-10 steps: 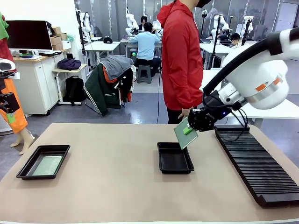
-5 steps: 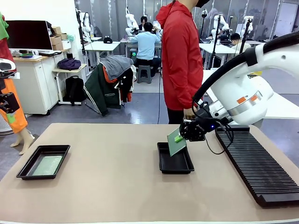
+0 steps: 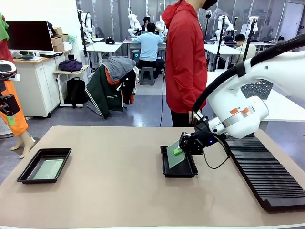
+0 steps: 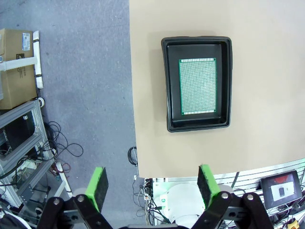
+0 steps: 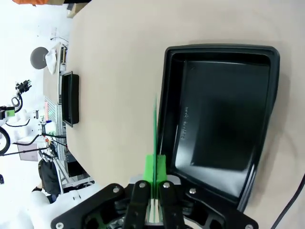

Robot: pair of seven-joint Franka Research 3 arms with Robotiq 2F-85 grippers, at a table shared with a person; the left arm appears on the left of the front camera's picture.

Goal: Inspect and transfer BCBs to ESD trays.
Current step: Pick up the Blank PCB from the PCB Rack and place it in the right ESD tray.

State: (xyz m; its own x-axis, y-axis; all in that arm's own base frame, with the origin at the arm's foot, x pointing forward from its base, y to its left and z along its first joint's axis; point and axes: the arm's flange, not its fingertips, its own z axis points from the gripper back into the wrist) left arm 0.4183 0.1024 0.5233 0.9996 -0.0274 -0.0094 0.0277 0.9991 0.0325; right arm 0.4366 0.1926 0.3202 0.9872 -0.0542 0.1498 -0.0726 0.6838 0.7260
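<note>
My right gripper (image 3: 179, 150) is shut on the edge of a BCB (image 3: 173, 154), a pale green board held tilted, its lower edge down in the middle ESD tray (image 3: 181, 175). The right wrist view has this board edge-on (image 5: 155, 129) between the fingers of the right gripper (image 5: 155, 168), above the left rim of that bare black tray (image 5: 224, 114). At the table's left, a second tray (image 3: 42, 182) holds another BCB (image 3: 48, 168) lying flat. My left gripper (image 4: 152, 186) hangs open high to one side of that tray (image 4: 172, 95) and its board (image 4: 197, 87).
A long black ribbed rack (image 3: 262, 171) runs along the table's right side. A person in a red jacket (image 3: 185, 62) stands at the far edge behind the middle tray. The far tray (image 5: 69, 98) is small in the right wrist view.
My right arm has swung down and left with the board, from above the tray's far right corner to low over the tray. The left tray and its board have not moved.
</note>
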